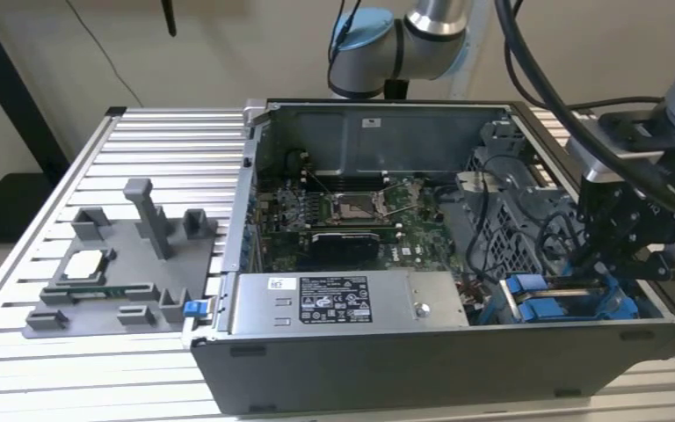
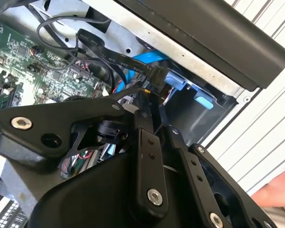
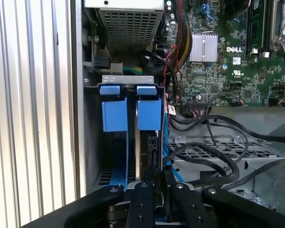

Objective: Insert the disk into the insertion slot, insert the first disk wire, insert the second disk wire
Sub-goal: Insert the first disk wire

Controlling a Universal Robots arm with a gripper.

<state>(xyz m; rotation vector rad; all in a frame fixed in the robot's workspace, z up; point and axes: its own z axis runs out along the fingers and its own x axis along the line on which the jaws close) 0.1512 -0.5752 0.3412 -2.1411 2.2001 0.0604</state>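
Jaws tight — on disk wire (image 2: 128, 62)

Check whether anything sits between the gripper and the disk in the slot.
Only a black wire plug, right ahead of the gripper at the edge of the disk in the insertion slot. The black cables loop to one side over the metal cage, not across the gap.

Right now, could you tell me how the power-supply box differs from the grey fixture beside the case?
The power-supply box sits inside the case and bears a label; the grey fixture lies outside on the slatted table. The box is flat-topped; the fixture has upright posts. Both are grey.
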